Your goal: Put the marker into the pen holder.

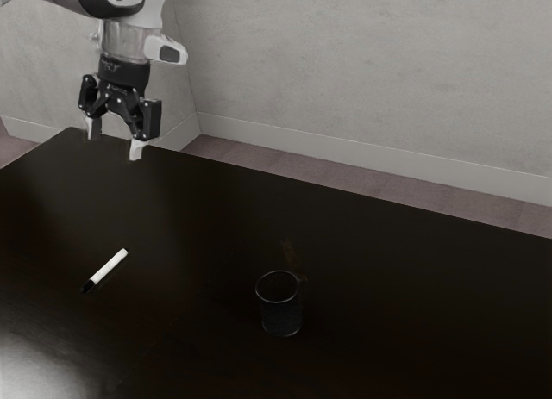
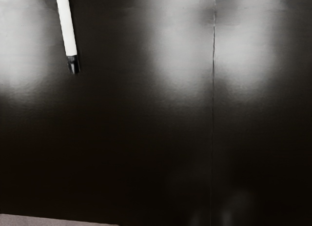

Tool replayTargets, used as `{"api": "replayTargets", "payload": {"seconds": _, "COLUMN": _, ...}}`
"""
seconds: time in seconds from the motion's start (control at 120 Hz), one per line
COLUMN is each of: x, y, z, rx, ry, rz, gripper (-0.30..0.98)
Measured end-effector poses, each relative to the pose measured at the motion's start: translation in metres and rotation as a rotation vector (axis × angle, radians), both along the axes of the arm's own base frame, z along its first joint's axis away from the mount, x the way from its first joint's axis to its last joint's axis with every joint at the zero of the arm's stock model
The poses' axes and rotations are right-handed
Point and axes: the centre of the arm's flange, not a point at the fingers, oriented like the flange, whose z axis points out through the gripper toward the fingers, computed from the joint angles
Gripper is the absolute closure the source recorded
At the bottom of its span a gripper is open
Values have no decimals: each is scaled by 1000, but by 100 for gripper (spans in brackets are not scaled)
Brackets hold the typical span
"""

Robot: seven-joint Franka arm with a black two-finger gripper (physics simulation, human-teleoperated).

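Note:
High above the table's far left part in the exterior view, my gripper (image 1: 114, 147) hangs open, its two pale fingertips apart with nothing between them. A white marker (image 1: 109, 268) with a black end lies flat on the dark table, lower in the exterior view than the gripper and well apart from it. The same marker (image 2: 68, 28) shows in the wrist view with its black end. The pen holder (image 1: 280, 315), a dark see-through cup with a round open top, stands upright on the table to the exterior view's right of the marker.
The dark table (image 1: 414, 287) spreads under everything, its back edge running along a reddish floor strip (image 1: 345, 179) and a grey wall (image 1: 371, 71). A thin seam line crosses the tabletop (image 2: 146, 138) in the wrist view.

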Motion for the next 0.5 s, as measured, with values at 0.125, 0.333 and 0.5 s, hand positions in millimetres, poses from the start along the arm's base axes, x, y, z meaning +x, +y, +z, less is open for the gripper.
{"api": "replayTargets", "payload": {"seconds": 0.125, "x": 24, "y": -3, "z": 8, "rx": 5, "ry": -185, "rz": -42, "gripper": 0}}
{"api": "replayTargets", "payload": {"seconds": 0.333, "x": 35, "y": 20, "z": -1, "rx": 7, "ry": -284, "rz": -33, "gripper": 0}}
{"api": "replayTargets", "payload": {"seconds": 0.5, "x": 29, "y": 154, "z": -201, "rx": -19, "ry": -100, "rz": 184, "gripper": 0}}
